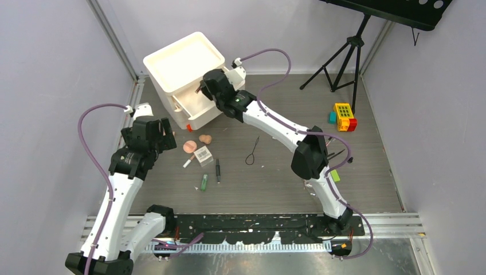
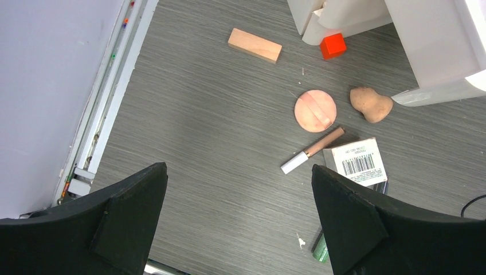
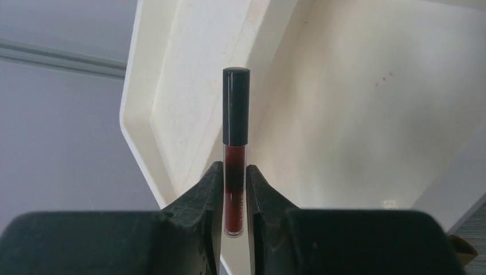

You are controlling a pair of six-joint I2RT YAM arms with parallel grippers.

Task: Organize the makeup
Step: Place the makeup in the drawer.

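Your right gripper [image 3: 234, 172] is clamped on a dark red gloss tube [image 3: 235, 109] above the open drawer [image 1: 188, 103], far left. Next, lower it in and let go. Your left gripper [image 2: 238, 217] hangs wide open near the puff [image 2: 315, 110] on the worktop [image 2: 218, 114]

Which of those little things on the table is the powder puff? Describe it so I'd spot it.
Find the white drawer box at the table's far left; small cosmetics lie just in front of it. The puff is the flat pink disc there, the only round one, beside a lumpy tan sponge and a barcoded box.
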